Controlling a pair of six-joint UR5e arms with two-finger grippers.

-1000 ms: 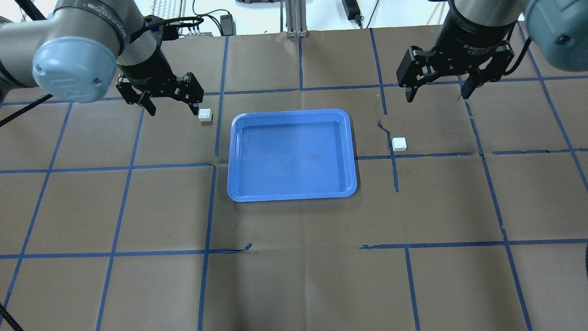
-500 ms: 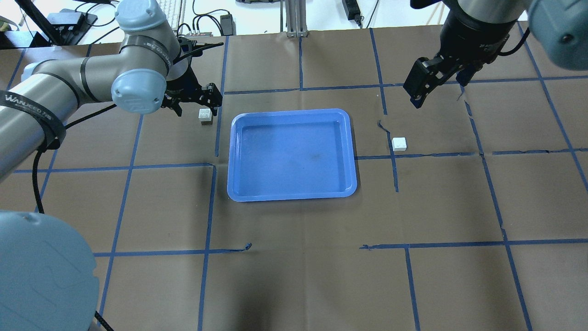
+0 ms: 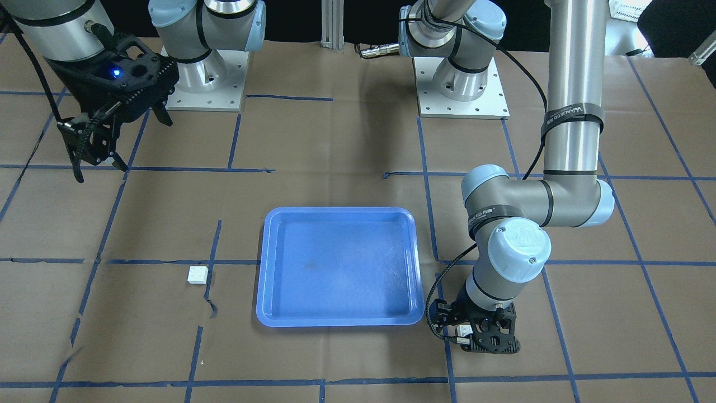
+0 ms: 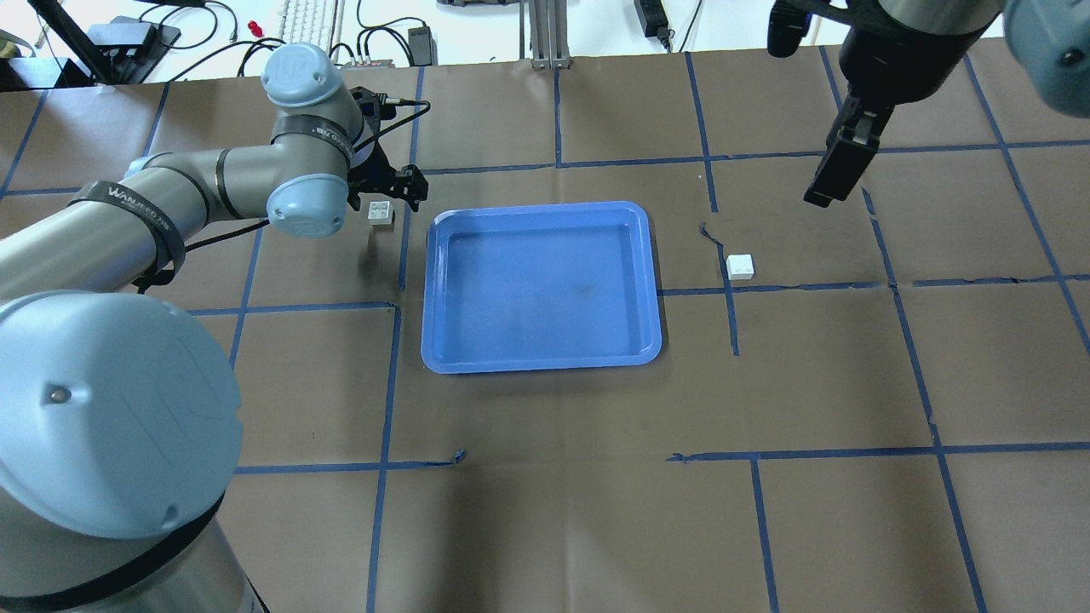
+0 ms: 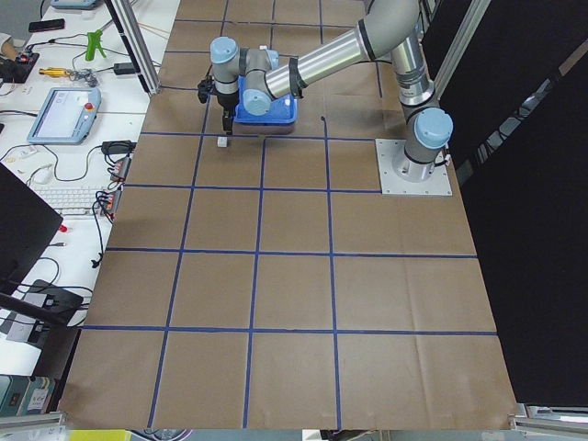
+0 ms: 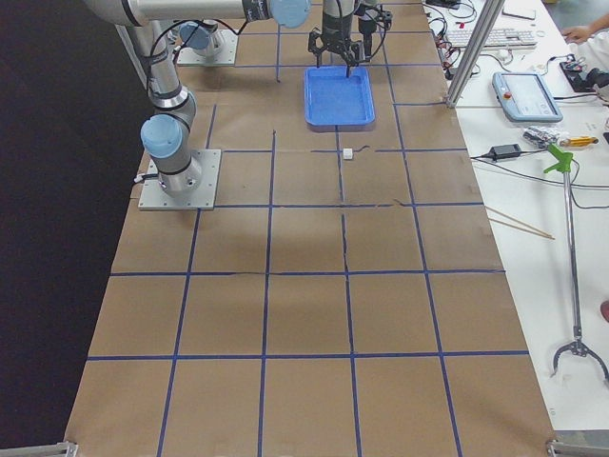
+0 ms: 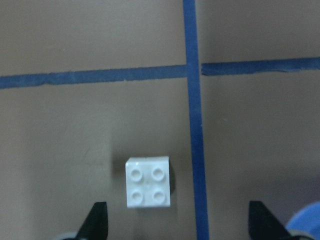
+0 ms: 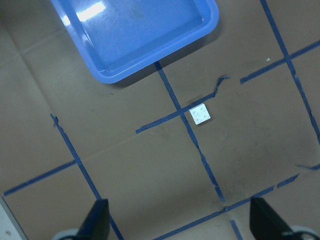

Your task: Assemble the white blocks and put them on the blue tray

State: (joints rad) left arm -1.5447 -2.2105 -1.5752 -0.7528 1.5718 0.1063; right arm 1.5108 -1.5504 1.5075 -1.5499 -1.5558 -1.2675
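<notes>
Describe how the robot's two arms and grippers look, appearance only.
The left arm and right arm are silver-grey tubes with pale blue round joint caps. The left arm wears a black band with white lettering and trails a black cable. The left gripper and right gripper are black, two-fingered.

Robotics lab: teach pendant [image 6: 528,95], kbd [image 5: 78,200], cables [image 4: 368,38] beside tape-gridded bench [image 4: 553,528].

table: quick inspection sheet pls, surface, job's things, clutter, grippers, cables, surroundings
surface: brown paper table with blue tape grid.
job's things: two white blocks apart, left block, right block; blue tray holds neither.
clutter: nothing seen.
grippers: left gripper open, low by the left block; right gripper open, high, away from the right block.
cables: black cable loops at the left wrist.
surroundings: keyboard on the side bench.
</notes>
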